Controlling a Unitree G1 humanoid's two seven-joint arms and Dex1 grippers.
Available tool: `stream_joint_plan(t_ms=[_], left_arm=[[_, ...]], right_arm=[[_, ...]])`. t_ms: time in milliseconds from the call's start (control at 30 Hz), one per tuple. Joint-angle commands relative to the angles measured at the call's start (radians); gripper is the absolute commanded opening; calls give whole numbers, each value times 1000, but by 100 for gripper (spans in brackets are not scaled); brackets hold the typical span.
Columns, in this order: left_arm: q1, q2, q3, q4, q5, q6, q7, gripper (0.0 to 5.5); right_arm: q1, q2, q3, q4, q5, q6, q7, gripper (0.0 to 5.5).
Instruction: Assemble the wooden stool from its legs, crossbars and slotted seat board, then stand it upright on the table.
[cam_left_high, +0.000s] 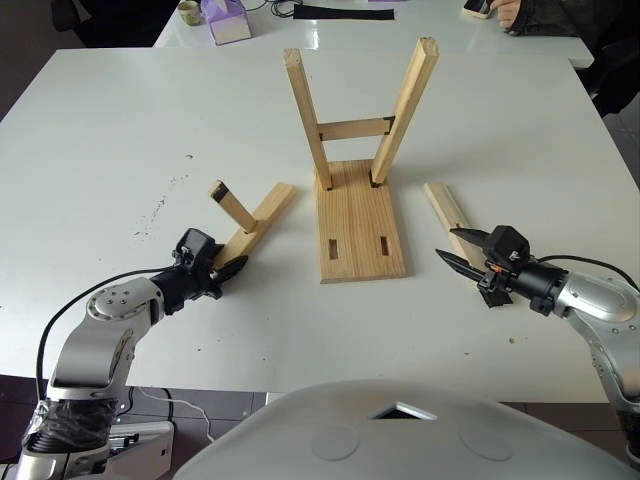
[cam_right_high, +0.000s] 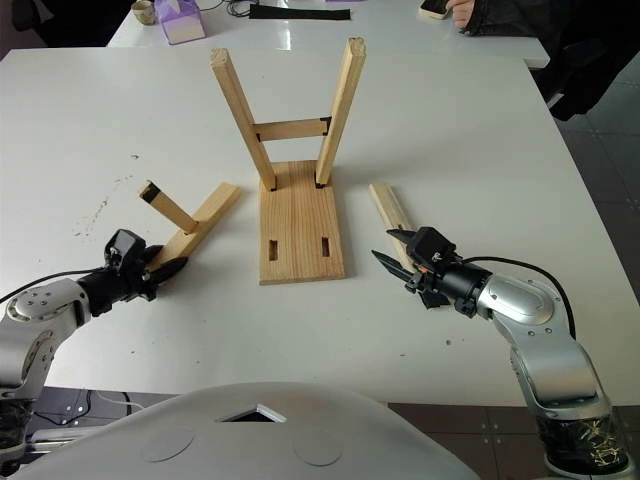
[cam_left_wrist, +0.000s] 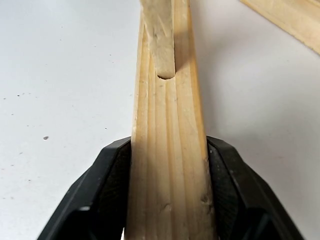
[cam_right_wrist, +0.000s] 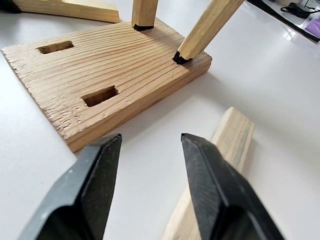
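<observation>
The seat board (cam_left_high: 360, 225) lay flat on the tabletop (cam_left_high: 120, 130), two legs (cam_left_high: 308, 120) joined by a crossbar (cam_left_high: 352, 127) standing in its far slots. The left pincer (cam_left_high: 232, 266) pinched a third leg (cam_left_high: 262, 218) lying left of the board. The right pincer (cam_left_high: 455, 247) hung spread beside a loose leg (cam_left_high: 445, 205) on the right.

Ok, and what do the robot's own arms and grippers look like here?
The left arm and right arm are silver-grey with black wrists; a thin black cable loops off each. The left gripper and right gripper are black, each with two tapered fingers, finely textured inside.
</observation>
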Motion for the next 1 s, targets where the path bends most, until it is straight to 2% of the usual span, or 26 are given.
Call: stream_joint_plan(t_ms=[33,167,267,367,467,500,633,767,1000], left_arm=[[-173,-72,157,67,-133,-64,9,203],[-360,-85,296,0,-354,-53,-2,203],[-470,-76,331,-94,-553,24,30,203],[-554,-78,283,-203,-759,98,32,203],[-604,-97,201,-263,-852,132,22,203],[-615,-102,169,-275,-867,139,10,203],[-620,-103,69,-280,-824,137,-56,203],[-622,-97,20,-275,-785,125,-114,203],[-616,-88,-9,-281,-751,116,-187,203]], right_arm=[[-28,-4,-18,1,35,14,16,218],[-106,0,-120,-25,205,78,45,218],[-224,-8,-199,-58,403,168,46,218],[-382,-12,-225,-75,597,260,13,218],[-535,-9,-210,-65,760,342,-27,218],[-577,-12,-210,-60,813,366,-38,218],[-703,-71,-214,-39,1016,456,-3,274],[-819,-103,-154,11,1018,496,33,330],[-914,-110,-80,101,973,519,119,330]])
